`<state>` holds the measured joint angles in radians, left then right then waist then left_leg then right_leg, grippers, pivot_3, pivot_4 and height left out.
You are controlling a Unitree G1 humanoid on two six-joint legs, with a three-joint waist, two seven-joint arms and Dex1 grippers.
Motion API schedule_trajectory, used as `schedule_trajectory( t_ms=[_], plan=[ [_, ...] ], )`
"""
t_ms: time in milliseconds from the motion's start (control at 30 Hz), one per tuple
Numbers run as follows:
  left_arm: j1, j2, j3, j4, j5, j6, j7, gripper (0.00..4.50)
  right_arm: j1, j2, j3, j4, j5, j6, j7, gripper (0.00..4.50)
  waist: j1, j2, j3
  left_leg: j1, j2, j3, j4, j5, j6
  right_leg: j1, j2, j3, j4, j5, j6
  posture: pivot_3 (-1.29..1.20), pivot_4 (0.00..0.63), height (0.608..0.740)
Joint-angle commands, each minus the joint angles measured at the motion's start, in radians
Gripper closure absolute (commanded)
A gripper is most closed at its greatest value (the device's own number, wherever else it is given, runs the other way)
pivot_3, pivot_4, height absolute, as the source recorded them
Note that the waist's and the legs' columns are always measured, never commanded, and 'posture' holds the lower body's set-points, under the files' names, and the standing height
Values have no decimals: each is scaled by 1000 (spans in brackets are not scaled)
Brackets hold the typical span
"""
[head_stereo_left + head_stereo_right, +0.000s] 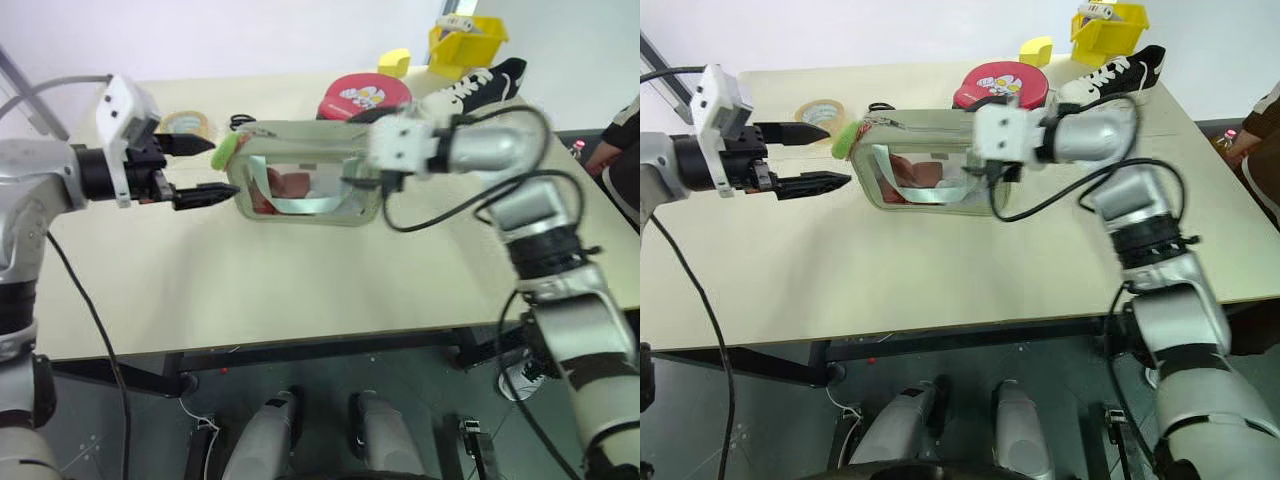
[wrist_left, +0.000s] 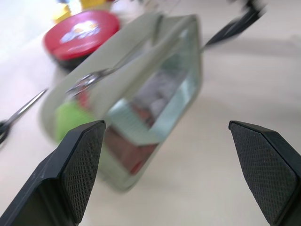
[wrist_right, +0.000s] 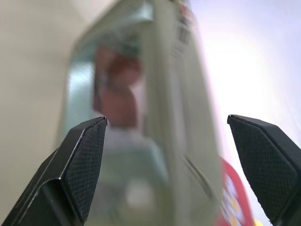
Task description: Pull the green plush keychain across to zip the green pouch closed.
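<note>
Green pouch point(image 1: 930, 165) stands mid-table, green plush keychain point(image 1: 846, 140) at its left end. Left gripper point(image 1: 818, 157) level, just beside the keychain, jaws wide, empty. Right gripper point(image 3: 164, 169) at the opposite end, jaws wide, holding nothing.

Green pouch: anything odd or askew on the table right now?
The green pouch stands up on its long edge, clear window facing the robot. The green plush keychain sits at its end toward the left gripper. Nothing looks spilled or damaged.
</note>
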<state>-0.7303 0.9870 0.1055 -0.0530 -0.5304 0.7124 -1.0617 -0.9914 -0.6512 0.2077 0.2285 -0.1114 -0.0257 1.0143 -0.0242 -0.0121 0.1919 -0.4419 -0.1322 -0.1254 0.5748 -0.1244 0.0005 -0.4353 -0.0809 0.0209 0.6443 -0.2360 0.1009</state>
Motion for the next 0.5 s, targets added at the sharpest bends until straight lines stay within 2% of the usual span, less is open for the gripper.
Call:
schedule_trajectory(
  t_ms=[33, 133, 333, 433, 500],
  plan=[
    [-13, 34, 50, 53, 34, -54, 4, 0, 47, -17, -27, -79, 33, 65, 14, 94, -2, 0, 0, 0, 0, 0, 0, 0, 0, 0, 0, 0, 0, -1, -1, 0, 150, 740],
    [-23, 29, 47, 116, 59, -89, 14, 0, 62, -7, -18, -61, 17, 62, -4, 94, -2, 0, 0, 0, 0, 1, 0, 0, 0, 0, -1, 1, 0, -1, -2, 0, 150, 740],
    [-50, -57, 27, 237, 109, -168, 67, 0, 6, 68, 15, 127, -18, 3, -66, 94, 5, 0, 0, -1, 0, 1, 0, 0, 0, -1, -1, 0, 0, -1, -1, 0, 150, 740],
    [-69, -104, 20, 271, 122, -190, 84, 0, -9, 83, 16, 175, -19, -17, -66, 919, 10, 0, 0, -1, 0, 1, 1, 0, 0, -1, 0, 0, 0, 0, 0, 0, 150, 740],
    [-84, -132, 13, 288, 131, -196, 96, 0, -10, 84, 18, 190, -22, -32, -64, 1952, 10, 0, 0, -1, 0, 1, 1, 0, 0, 0, 0, -1, 0, 1, 2, 0, 150, 740]
  ],
)
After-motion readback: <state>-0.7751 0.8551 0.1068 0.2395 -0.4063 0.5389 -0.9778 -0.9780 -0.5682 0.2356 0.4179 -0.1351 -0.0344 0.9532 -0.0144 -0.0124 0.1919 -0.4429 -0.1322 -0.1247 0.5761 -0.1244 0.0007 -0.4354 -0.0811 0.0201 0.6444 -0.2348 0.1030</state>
